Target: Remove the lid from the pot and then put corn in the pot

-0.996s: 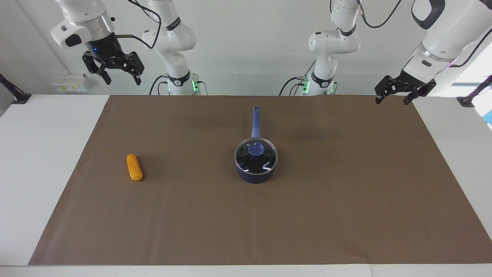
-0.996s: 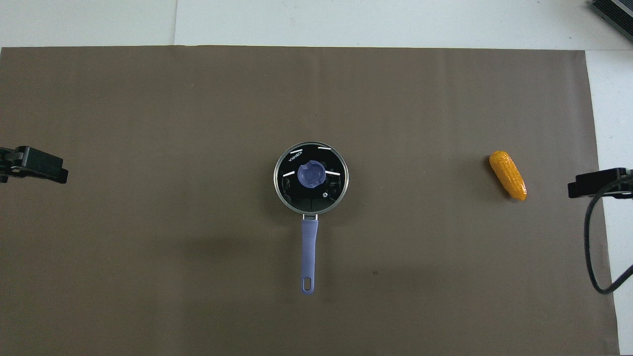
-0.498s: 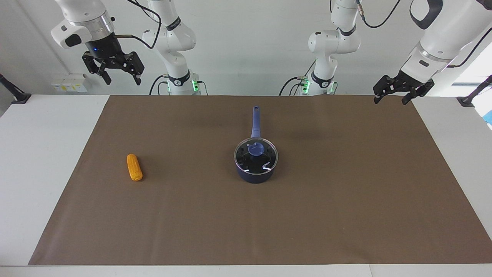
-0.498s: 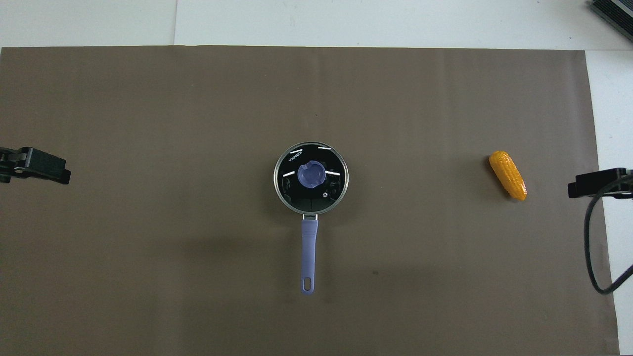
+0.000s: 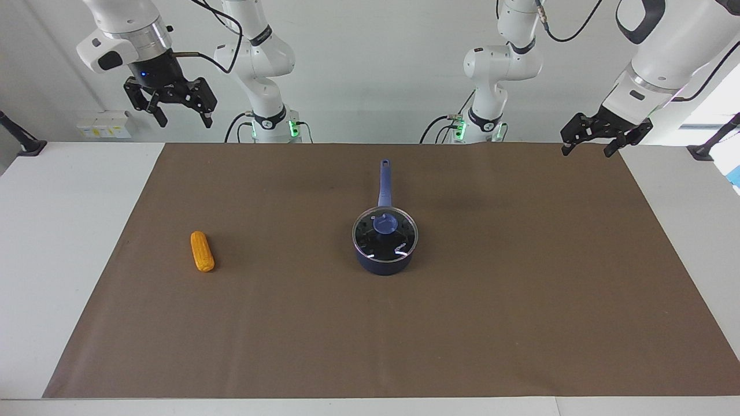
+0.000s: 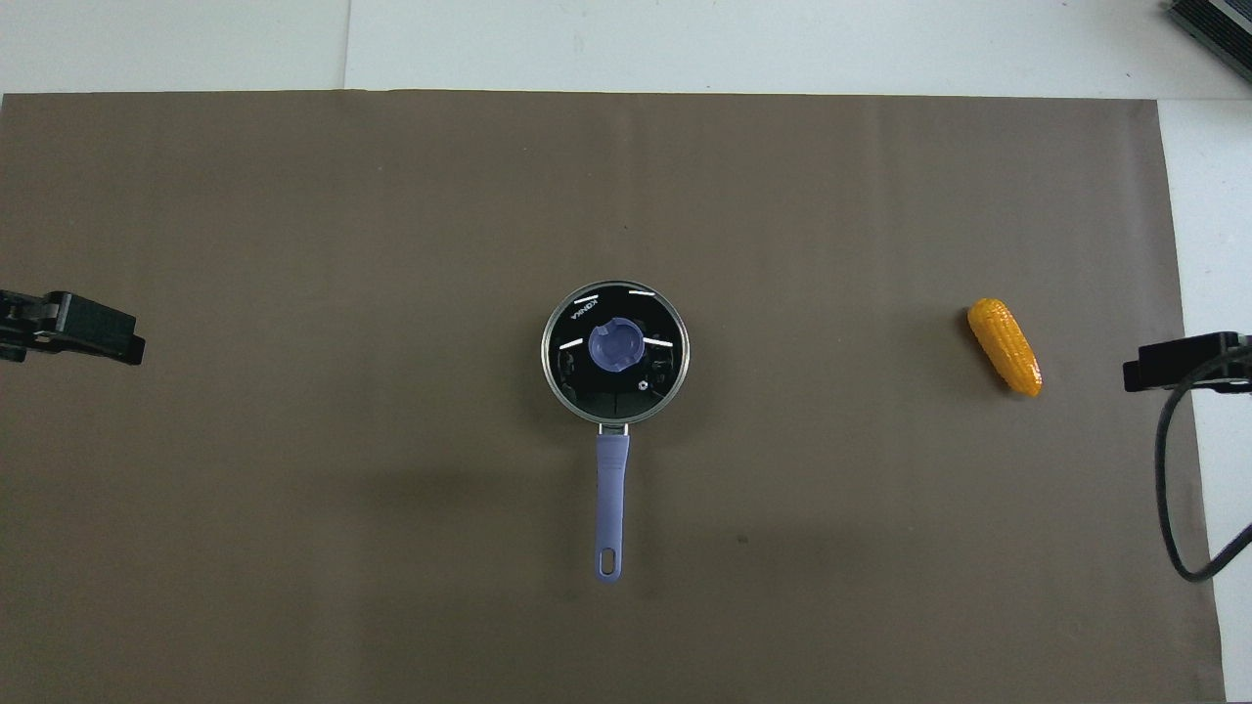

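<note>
While the lid (image 5: pixel 385 233) sits flat on the pot (image 5: pixel 384 261) at the middle of the brown mat (image 5: pixel 520 300), neither arm has anything in hand, so the task is not yet begun. The left gripper (image 5: pixel 591 143) hangs in the air over the mat's edge at the left arm's end, fingers spread wide and empty; the right gripper (image 5: pixel 175 111) hangs high over the right arm's end, also spread wide and empty. The corn (image 5: pixel 202 251) lies on the mat toward the right arm's end, well apart from the pot and about as near to the robots as it. The pot's handle (image 5: pixel 384 182) points toward the robots. The lid looks like stiff glass with a thin metal rim, probably light but breakable and slick, so the blue knob (image 5: pixel 385 223) at its centre seems the only sound place to pinch; the rim would likely slip. The corn looks light and firm, with a bumpy skin that should grip well; closing across its short width near the middle seems best, since it could roll if nudged at an end.
</note>
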